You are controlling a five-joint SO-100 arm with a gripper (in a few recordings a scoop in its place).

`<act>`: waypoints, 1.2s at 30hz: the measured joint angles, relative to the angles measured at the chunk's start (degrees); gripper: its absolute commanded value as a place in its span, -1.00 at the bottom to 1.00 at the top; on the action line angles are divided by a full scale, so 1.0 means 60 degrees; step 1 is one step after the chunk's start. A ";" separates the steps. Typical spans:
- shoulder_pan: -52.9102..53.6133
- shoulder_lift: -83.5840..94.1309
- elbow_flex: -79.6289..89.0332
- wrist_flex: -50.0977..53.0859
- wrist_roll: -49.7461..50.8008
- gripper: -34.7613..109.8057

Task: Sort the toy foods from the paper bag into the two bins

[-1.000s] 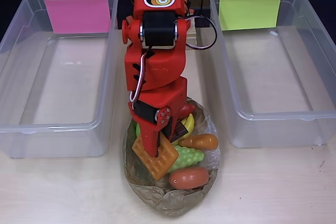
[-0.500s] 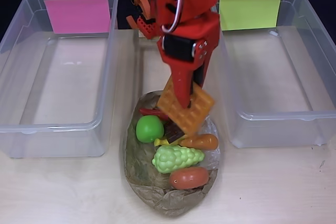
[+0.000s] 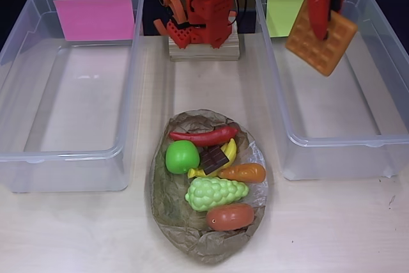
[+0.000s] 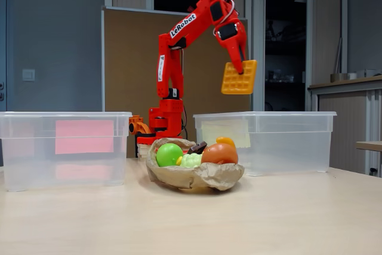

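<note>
My red gripper is shut on the orange waffle, holding it high above the clear bin with the yellow-green label. The crumpled paper bag lies open between the bins. In it lie a red chili, a green apple, pale-green grapes, yellow bananas, a dark chocolate square, an orange croissant and an orange-red oval food. The bin with the pink label holds nothing.
The arm's base stands on a wooden block at the table's back, between the two bins. Bare tabletop stretches in front of the bins on both sides of the bag.
The gripper lifted the waffle out of the bag and swung it up and right, from above the bag to over the yellow-green labelled bin. The bag's other foods now show uncovered.
</note>
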 measured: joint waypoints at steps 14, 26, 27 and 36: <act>-0.3003 0.3018 0.7808 -0.5933 0.3984 -0.43; -0.3340 0.2578 1.0884 -0.9111 0.3838 -0.30; -0.3428 0.2402 1.0898 -0.9258 0.3765 -0.29; -0.4146 0.1655 1.1074 -1.0005 0.3970 -0.22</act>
